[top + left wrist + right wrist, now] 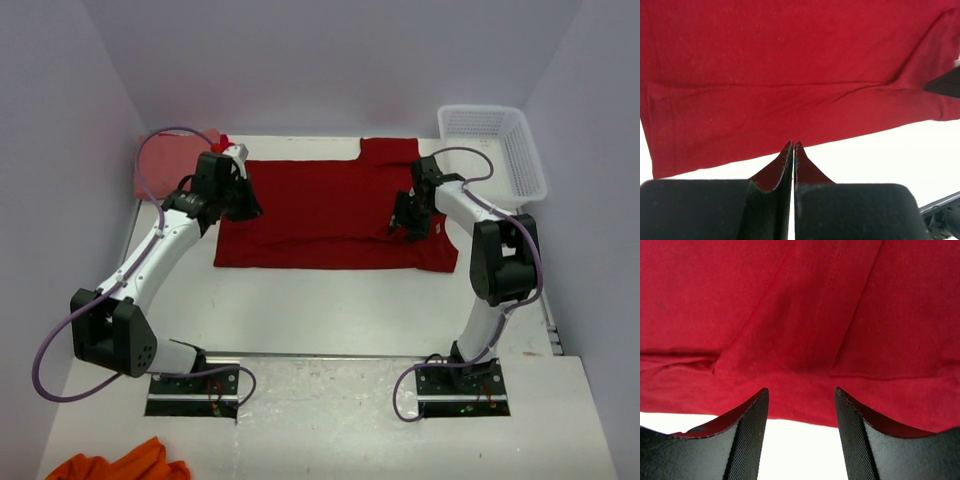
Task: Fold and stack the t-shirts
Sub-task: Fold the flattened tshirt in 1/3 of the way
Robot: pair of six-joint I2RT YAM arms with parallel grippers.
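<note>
The dark red t-shirt [320, 215] is lying flat on the table [330, 310]; the left gripper [792, 146] is raised shut above its edge, hold unclear, the right gripper [801, 395] gaping partway astride the hem, gripping nothing; both should be pinching evenly before lifting
</note>
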